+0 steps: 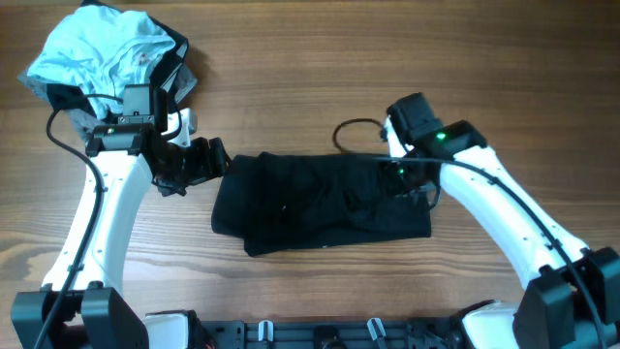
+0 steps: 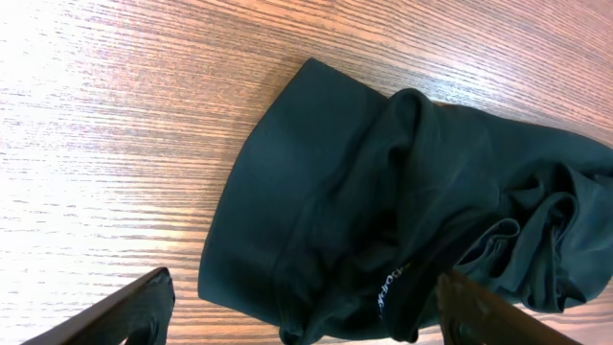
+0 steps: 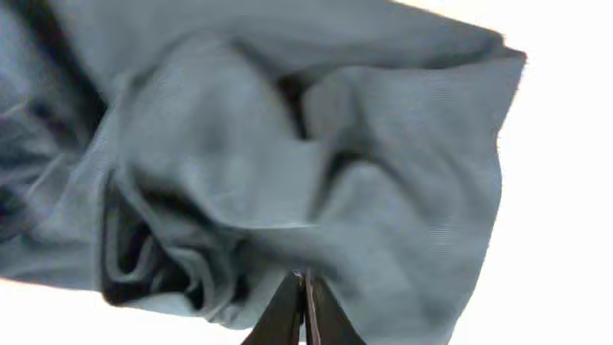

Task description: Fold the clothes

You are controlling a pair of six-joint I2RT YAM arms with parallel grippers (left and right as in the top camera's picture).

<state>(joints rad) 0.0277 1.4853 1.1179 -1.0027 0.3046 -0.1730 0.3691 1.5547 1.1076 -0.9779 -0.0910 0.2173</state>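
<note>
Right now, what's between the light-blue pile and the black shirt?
The left gripper, open, sits between the light-blue pile and the black shirt, at the shirt's left edge; otherwise bare wood table. Overhead view shows it.

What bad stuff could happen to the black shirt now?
1. The right end effector is shut at the crumpled right end of the black shirt. A pull there might drag the whole bundle and undo its folds.
2. The left end effector hangs open by the shirt's left edge, where layers are stacked. It might pinch only one layer.
3. The light-blue garment lies close behind the left arm and might get snagged.
</note>
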